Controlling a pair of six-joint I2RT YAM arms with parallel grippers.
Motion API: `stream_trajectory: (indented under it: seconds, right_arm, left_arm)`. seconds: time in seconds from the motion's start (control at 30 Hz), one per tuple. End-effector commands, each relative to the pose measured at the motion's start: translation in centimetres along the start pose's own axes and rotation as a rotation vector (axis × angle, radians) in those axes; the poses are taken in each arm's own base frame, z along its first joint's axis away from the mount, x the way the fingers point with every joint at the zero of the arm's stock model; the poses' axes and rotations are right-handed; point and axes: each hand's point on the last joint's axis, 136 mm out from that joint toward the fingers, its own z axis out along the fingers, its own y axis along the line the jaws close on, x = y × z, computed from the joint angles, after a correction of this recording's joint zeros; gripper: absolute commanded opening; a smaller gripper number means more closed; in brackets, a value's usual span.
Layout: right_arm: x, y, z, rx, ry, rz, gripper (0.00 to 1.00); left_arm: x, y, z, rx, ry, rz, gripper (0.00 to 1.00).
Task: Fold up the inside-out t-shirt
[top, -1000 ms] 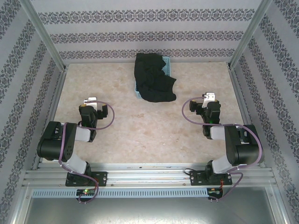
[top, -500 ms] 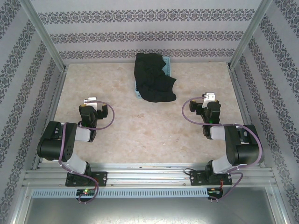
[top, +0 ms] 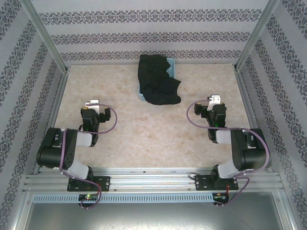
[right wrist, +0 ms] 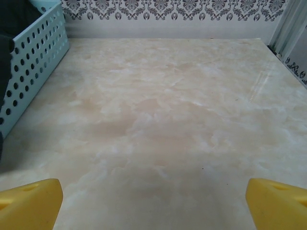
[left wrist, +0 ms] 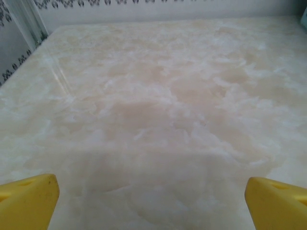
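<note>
My left pincer (left wrist: 152,205) is spread wide and holds nothing: its two yellow plastic fingertips (left wrist: 29,200) sit at the bottom corners of my left wrist view, with only the glossy cream marbled tabletop (left wrist: 158,100) between and beyond them. My right pincer (right wrist: 153,205) is spread just as wide and is just as empty, its own yellow fingertips (right wrist: 278,203) far apart over the same bare surface. Seen from above, both pincers hang low over the near half of the table, the left one toward the left side and the right one toward the right, both pointing away from my bases. Past my right fingers, at the left edge of the wrist view, stands the perforated wall of the light blue plastic basket (right wrist: 36,57), with dark cloth showing above it and down its near end. That cloth is the plain black t-shirt (top: 157,81), a crumpled, unfolded heap at the far middle of the table. It is draped over the basket and spills over the basket's near rim onto the tabletop. It lies well apart from both pincers. Walls of grey-patterned wallpaper (top: 144,38) close the table in on three sides.
</note>
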Motion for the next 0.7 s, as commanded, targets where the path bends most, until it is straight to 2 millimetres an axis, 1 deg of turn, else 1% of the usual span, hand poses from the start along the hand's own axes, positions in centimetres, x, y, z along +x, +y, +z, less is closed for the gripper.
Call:
stream_trajectory:
  seconds: [0.0, 0.07, 0.13, 0.17, 0.23, 0.3, 0.37, 0.4, 0.47, 0.53, 0.57, 0.63, 0.67]
  right_arm:
    - [-1.7, 0.7, -1.4, 0.0, -0.044, -0.043, 0.98]
    - [-2.4, 1.2, -2.3, -0.01, -0.026, -0.052, 0.98]
    - [-3.4, 1.9, -3.3, -0.031, -0.008, -0.051, 0.98]
    - [-4.1, 2.3, -4.0, -0.047, 0.004, -0.048, 0.98]
    - [-5.9, 2.5, -5.4, -0.058, 0.015, 0.003, 0.98]
    - [-7.8, 2.3, -7.0, -0.054, 0.024, 0.091, 0.98]
    - [-9.2, 1.8, -8.5, -0.037, 0.025, 0.174, 0.98]
    - [-9.4, 1.3, -9.0, -0.011, 0.034, 0.23, 0.98]
    - [-9.5, 0.2, -9.8, 0.025, 0.031, 0.351, 0.98]
    - [-9.6, -0.2, -9.9, 0.013, 0.01, 0.453, 0.98]
    - [-9.6, -0.2, -9.8, -0.004, 0.003, 0.483, 0.98]
    - [-9.9, 0.5, -9.4, -0.049, 0.011, 0.47, 0.98]
    - [-9.9, 0.9, -9.1, -0.069, 0.034, 0.455, 0.98]
  left_arm:
    - [-3.8, -0.3, -2.4, 0.014, -0.081, 0.012, 1.0]
    - [-5.8, -0.4, -4.1, 0.033, -0.115, -0.053, 1.0]
    - [-7.5, -1.2, -5.4, 0.094, -0.148, -0.127, 1.0]
    - [-8.4, -1.6, -6.0, 0.128, -0.157, -0.168, 1.0]
    - [-9.4, -1.9, -6.5, 0.154, -0.123, -0.266, 1.0]
    - [-9.7, -1.1, -6.7, 0.105, -0.033, -0.381, 1.0]
    - [-9.5, -0.2, -7.1, 0.04, 0.048, -0.465, 1.0]
    - [-9.7, -0.1, -7.3, 0.032, 0.066, -0.497, 1.0]
    - [-10.2, -0.8, -7.7, 0.082, 0.072, -0.527, 1.0]
    - [-9.9, -1.1, -8.1, 0.106, 0.071, -0.602, 1.0]
    - [-10.0, -1.0, -8.4, 0.117, 0.042, -0.646, 1.0]
    - [-10.4, -1.3, -8.8, 0.176, -0.014, -0.692, 1.0]
    - [-10.5, -1.7, -8.9, 0.208, -0.028, -0.685, 1.0]
